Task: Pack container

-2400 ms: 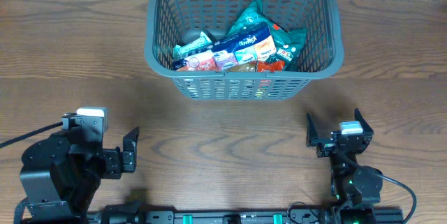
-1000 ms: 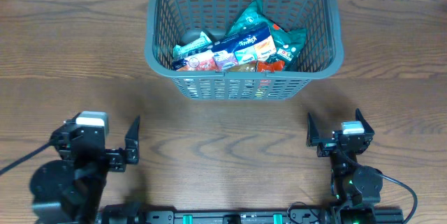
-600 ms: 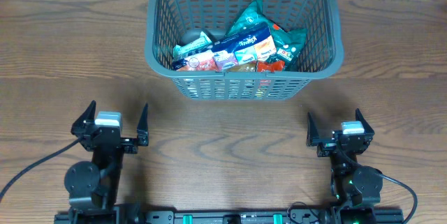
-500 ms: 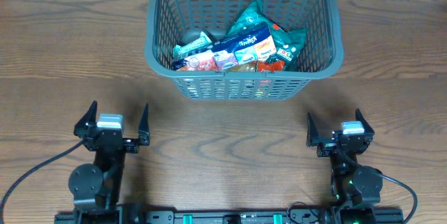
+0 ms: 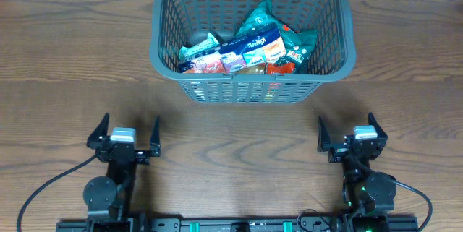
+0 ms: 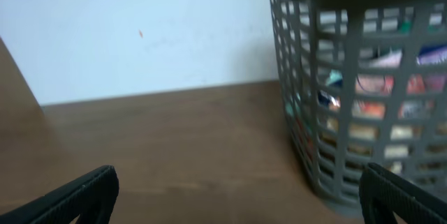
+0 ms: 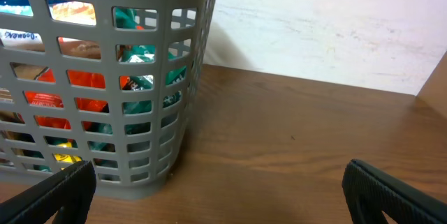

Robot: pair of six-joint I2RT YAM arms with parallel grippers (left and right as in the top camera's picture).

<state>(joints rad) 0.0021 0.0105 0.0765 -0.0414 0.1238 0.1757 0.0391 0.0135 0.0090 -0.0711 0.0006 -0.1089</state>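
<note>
Container (image 5: 217, 89) is sitting at the far middle of the table (image 5: 72, 58), upright, well ahead of both arms. Snack packets (image 5: 249, 48) are lying piled on its floor, crowding the near wall, with one teal packet leaning up toward the back. I'm not seeing any loose packets on the table, so packing is looking done or close to it.

Left gripper (image 5: 130, 121) is spread wide and carrying nothing. Right gripper (image 5: 346, 119) is the same: wide open, empty. Both are hovering near the table's front edge and pointing at the container.

Risks I'm watching:
- Both wrist views are showing the lattice wall straight ahead at finger height. An arm driving forward low is going to hit the wall, not clear the rim. The basket looks light, so it is likely going to slide or tip.
- Open fingers are sized about right to catch in the slots. A finger snagging while pulling back is going to drag the container along.
- The pile is sitting lopsided toward the near side. Pressing down or dropping more there is risking the leaning packet flipping over the rim.
- The left wrist picture is coming through blurred, so I'm not trusting it for clearance.
</note>
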